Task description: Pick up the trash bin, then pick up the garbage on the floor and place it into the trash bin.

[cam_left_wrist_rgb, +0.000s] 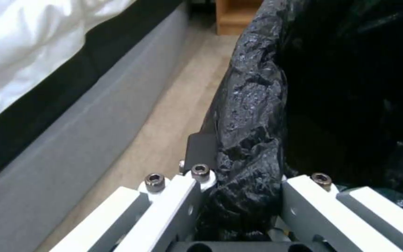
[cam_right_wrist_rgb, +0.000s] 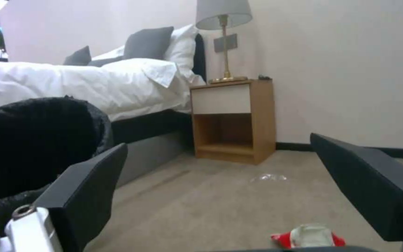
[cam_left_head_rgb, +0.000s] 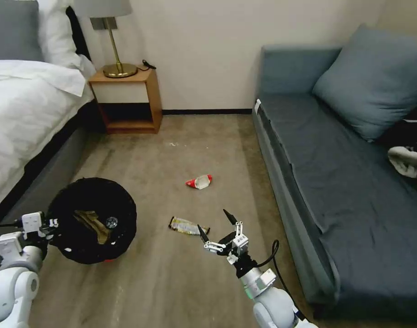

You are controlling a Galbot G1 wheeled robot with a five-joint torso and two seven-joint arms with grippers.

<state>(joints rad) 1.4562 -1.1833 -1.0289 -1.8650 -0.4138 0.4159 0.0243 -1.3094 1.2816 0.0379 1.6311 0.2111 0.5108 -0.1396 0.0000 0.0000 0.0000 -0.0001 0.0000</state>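
The trash bin (cam_left_head_rgb: 92, 218), lined with a wrinkly black bag, is at the lower left beside the bed. My left gripper (cam_left_head_rgb: 49, 225) is shut on its rim. In the left wrist view, the left gripper (cam_left_wrist_rgb: 243, 182) pinches the bag-covered rim (cam_left_wrist_rgb: 253, 105). A tan paper wad (cam_left_head_rgb: 92, 224) and a bottle lie inside the bin. My right gripper (cam_left_head_rgb: 214, 223) hangs open and empty just right of a black-gold wrapper (cam_left_head_rgb: 188, 226) on the floor. A red-white wrapper (cam_left_head_rgb: 199, 182) lies farther ahead. It also shows as the red-white wrapper (cam_right_wrist_rgb: 310, 238) below the open right gripper (cam_right_wrist_rgb: 218, 143).
A bed (cam_left_head_rgb: 26, 105) runs along the left, with a wooden nightstand (cam_left_head_rgb: 126, 98) and a lamp (cam_left_head_rgb: 113, 41) by the far wall. A blue-grey sofa (cam_left_head_rgb: 336, 173) fills the right, with a white cloth (cam_left_head_rgb: 406, 161) on it. Open floor lies between them.
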